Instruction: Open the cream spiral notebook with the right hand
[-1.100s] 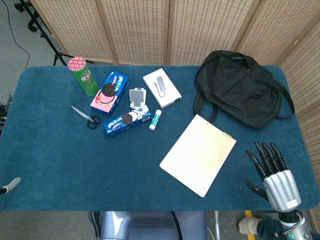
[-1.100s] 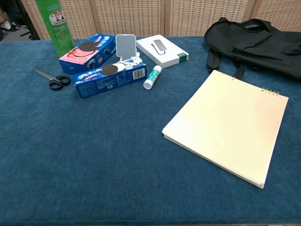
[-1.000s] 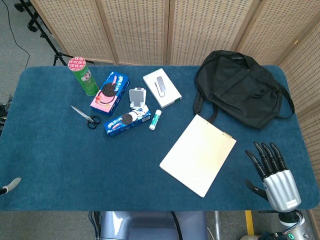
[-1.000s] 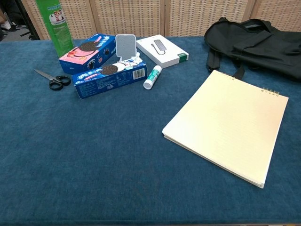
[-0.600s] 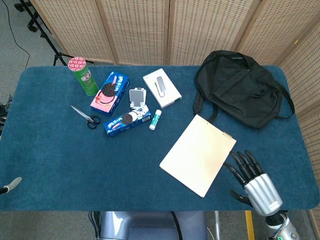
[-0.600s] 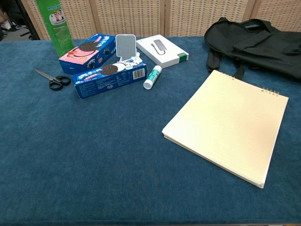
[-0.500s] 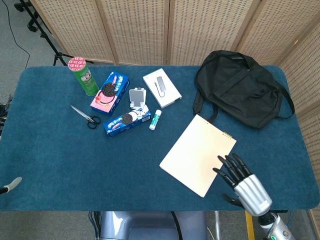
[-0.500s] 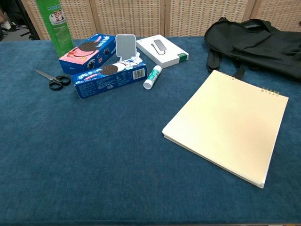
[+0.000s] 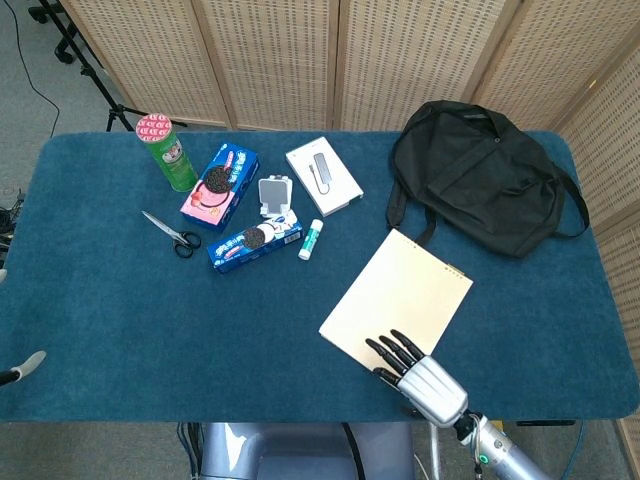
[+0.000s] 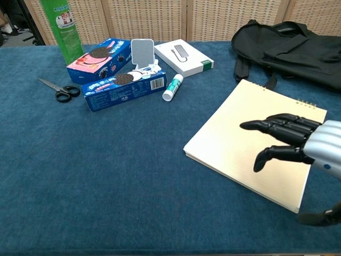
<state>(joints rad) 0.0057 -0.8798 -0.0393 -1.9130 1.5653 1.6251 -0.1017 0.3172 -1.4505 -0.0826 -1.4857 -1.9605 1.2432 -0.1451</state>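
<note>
The cream spiral notebook lies closed on the blue table cloth, right of centre, its spiral binding along the far edge toward the bag. My right hand hovers over the notebook's near right corner, fingers stretched out toward the left and apart, holding nothing. In the chest view the hand comes in from the right edge above the cover. Only two small grey fingertips show at the left table edge in the head view; the left hand itself is out of sight.
A black backpack lies just beyond the notebook. At the back left are a green can, two cookie boxes, a white box, a glue stick and scissors.
My right hand has swept left from beyond the notebook's right side to above its near corner, and has come into the chest view. The notebook has not moved.
</note>
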